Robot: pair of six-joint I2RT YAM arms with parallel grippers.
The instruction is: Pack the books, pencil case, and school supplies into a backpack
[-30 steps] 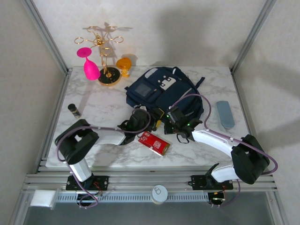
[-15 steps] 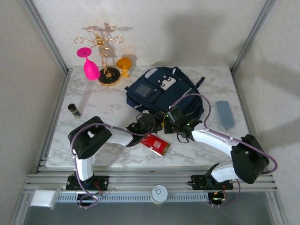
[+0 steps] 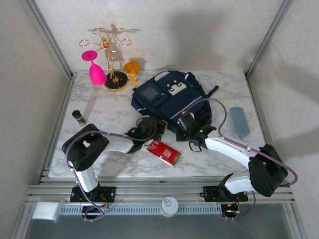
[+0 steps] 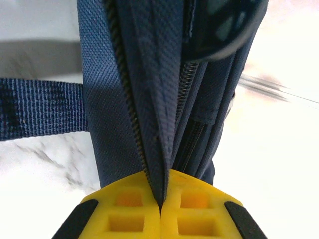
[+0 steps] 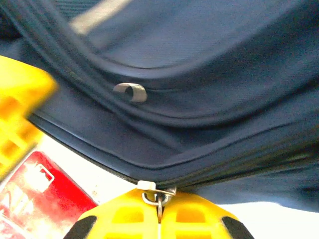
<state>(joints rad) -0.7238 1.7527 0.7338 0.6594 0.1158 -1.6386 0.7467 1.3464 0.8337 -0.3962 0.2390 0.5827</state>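
A: Where is the backpack (image 3: 172, 97) lying?

B: Flat on the marble surface (image 3: 109, 114), toward the back, its near edge right at both arms. The red box (image 3: 164, 152) sits just in front of it, and the grey-blue pencil case (image 3: 239, 121) lies well apart on the right.

A: And the pincers?

B: The left pincer (image 4: 160, 203) is closed tight on a fold of navy cloth beside the zipper (image 4: 122, 84); a woven strap (image 4: 40, 107) runs off to the side. The right pincer (image 5: 158, 211) is closed on the small metal zipper pull (image 5: 158, 198).

A: How do you reckon the backpack will behave?

B: Soft and floppy, I'd say. The cloth bunches and sags where it's pinched, so it looks light and likely to slide across the smooth stone or drag along rather than hold against the zipper.

A: So where's the best hold?

B: On the seam next to the teeth, as the left has it, to brace the fabric, with the zipper pull for the other. That tab is thin metal and could slip free of the grip, so a steady draw along the zipper line seems wise, not upward.
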